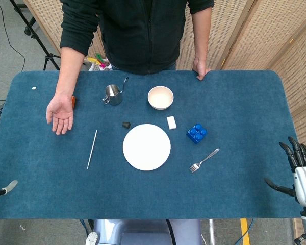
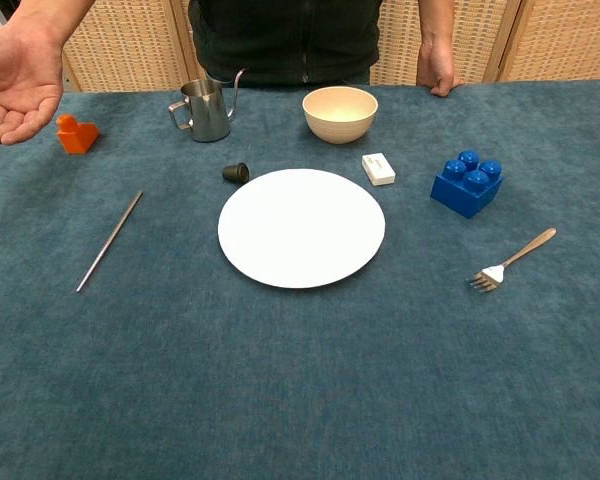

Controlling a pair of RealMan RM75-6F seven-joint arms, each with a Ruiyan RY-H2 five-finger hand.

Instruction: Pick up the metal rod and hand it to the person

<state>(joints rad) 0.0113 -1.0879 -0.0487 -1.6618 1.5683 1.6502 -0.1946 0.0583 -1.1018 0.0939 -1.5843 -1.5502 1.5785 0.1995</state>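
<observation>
Your rod [image 1: 92,149] is lying flat on the tabletop [image 1: 234,199], left of the plate [image 1: 146,146], nowhere near your right hand [image 1: 301,171], which sits far right, fingers spread, holding nothing. Left hand [image 1: 1,190] barely shows; it's open. No readable writing anywhere.

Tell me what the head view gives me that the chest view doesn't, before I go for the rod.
Only the head view shows your right hand, open at the table's right edge, a fingertip of the left hand, and a white speck far left. Only the chest view shows the orange block whole. Both show the metal rod lying free, the person's open palm, and the plate.
</observation>
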